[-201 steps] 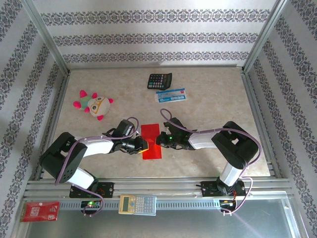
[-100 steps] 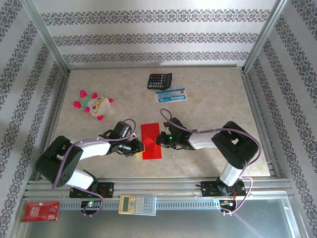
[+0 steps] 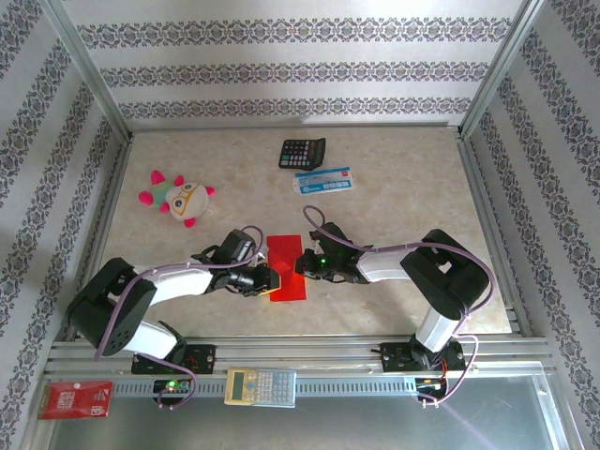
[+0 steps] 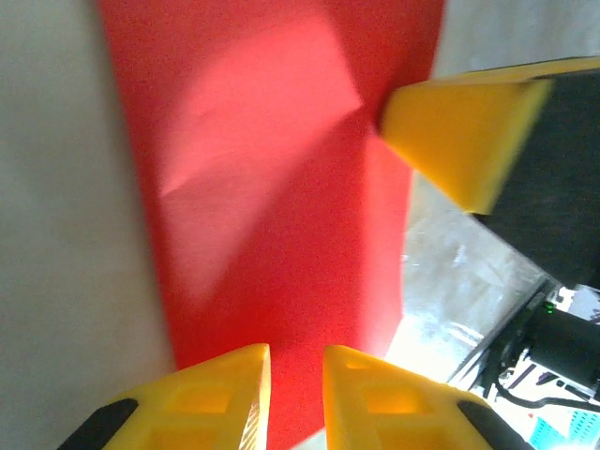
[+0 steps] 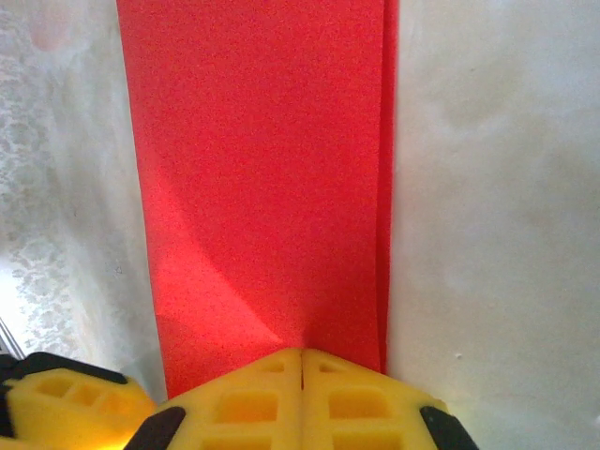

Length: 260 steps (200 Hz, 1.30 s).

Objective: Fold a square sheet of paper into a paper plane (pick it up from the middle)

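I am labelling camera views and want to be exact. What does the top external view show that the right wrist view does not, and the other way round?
Top external view: the black calculator, a blue and white packet, a plush toy, and the left end effector at the left edge of the red paper.
Right wrist view: a narrow second layer along one long edge of the red paper, and the right end effector shut with no gap.
Shared: the red paper, with the right end effector at its edge.

The paper (image 3: 285, 249) lies between left gripper (image 3: 268, 279) and right gripper (image 3: 302, 265).
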Each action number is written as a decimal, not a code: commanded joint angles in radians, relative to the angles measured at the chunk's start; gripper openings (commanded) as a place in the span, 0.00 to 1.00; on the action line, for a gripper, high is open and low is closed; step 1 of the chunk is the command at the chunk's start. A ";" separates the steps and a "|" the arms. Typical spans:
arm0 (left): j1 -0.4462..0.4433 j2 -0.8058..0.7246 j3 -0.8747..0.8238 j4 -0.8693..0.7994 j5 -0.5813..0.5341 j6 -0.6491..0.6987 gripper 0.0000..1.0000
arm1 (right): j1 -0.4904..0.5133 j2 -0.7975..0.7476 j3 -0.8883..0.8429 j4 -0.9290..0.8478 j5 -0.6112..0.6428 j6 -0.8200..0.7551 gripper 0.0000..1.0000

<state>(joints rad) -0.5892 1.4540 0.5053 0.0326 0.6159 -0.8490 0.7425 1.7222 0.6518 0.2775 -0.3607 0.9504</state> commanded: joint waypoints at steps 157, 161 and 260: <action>0.000 -0.037 -0.069 0.016 0.041 0.009 0.23 | 0.002 0.098 -0.046 -0.291 0.094 -0.055 0.00; 0.001 -0.035 -0.071 0.003 0.036 0.017 0.23 | 0.002 0.097 -0.046 -0.293 0.095 -0.055 0.00; 0.060 -0.074 -0.059 0.120 0.073 -0.068 0.18 | 0.002 0.097 -0.046 -0.295 0.097 -0.052 0.00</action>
<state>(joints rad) -0.5388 1.3281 0.4316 0.0330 0.6556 -0.8501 0.7422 1.7241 0.6724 0.2401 -0.3641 0.9276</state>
